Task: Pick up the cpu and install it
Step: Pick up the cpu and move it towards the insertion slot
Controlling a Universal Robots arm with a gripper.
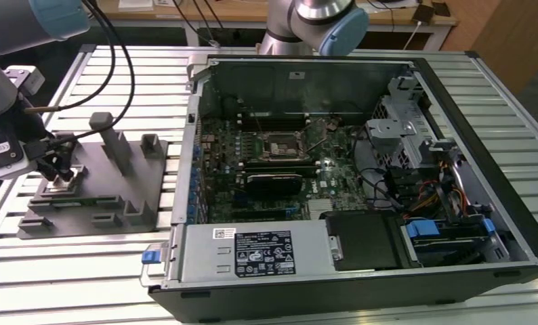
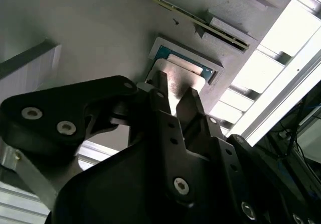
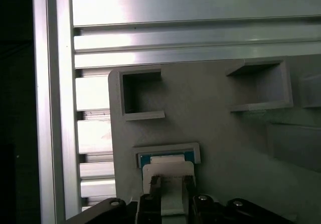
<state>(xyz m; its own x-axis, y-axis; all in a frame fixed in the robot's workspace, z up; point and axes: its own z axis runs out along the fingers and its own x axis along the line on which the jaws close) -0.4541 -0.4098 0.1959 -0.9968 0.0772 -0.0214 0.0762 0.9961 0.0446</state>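
The cpu (image 3: 168, 170) is a pale metal square with a blue-green rim. It lies in a shallow recess of the grey holder block (image 1: 106, 179) on the exterior view's left. My gripper (image 1: 57, 177) is down at that recess. Both wrist views show its two black fingers (image 2: 161, 86) standing just over the cpu (image 2: 183, 68), with a narrow gap between them through which the metal top shows. The gripper (image 3: 170, 184) looks open, and the chip is still seated in the recess. The square socket (image 1: 281, 143) sits mid-motherboard inside the open computer case (image 1: 486, 135).
The grey holder block has upright posts (image 1: 115, 142) and further empty pockets (image 3: 140, 96). It rests on a slatted aluminium table (image 1: 70, 277). Inside the case are a drive cage (image 1: 404, 135), cables and a power supply (image 1: 251, 250). A second arm's base (image 1: 305, 27) stands behind the case.
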